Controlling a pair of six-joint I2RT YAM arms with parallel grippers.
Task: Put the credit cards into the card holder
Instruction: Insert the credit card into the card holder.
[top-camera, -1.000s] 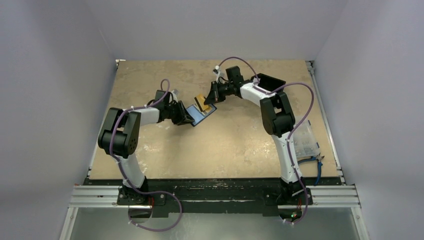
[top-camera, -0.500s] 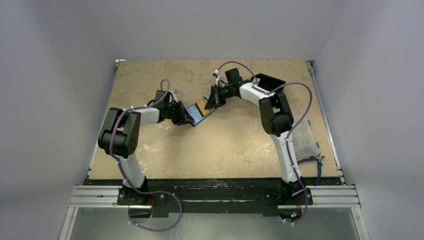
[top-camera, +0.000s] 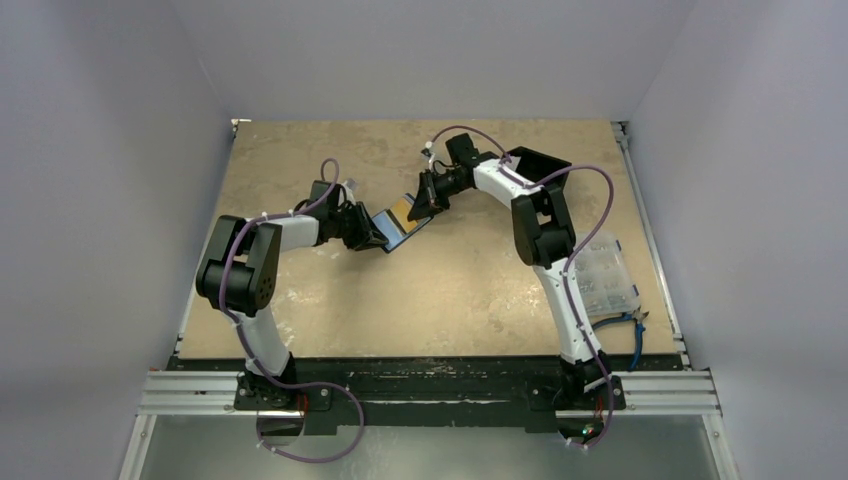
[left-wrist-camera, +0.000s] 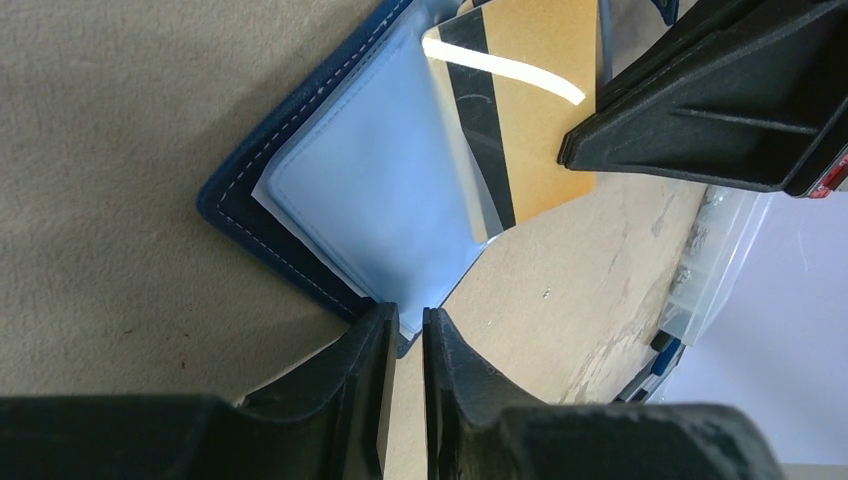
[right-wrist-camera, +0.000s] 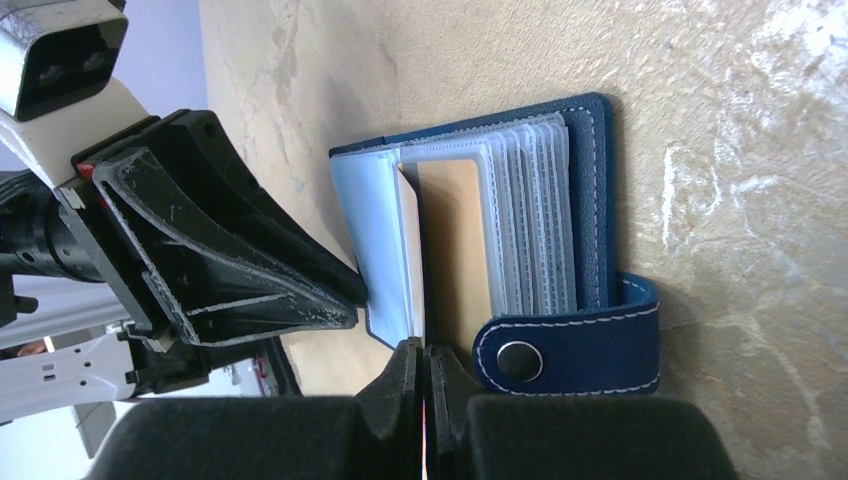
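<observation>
Our right tool (right-wrist-camera: 425, 352), pinching the gold card (right-wrist-camera: 455, 240), has barely moved; left tool (left-wrist-camera: 405, 320) clamps the card holder (right-wrist-camera: 597, 200); we push straight ahead.

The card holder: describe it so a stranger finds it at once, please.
On the tan table, look between the left gripper and right gripper. The card holder is open there: navy blue with clear sleeves and a snap strap, unlike the black box and clear box.
</observation>
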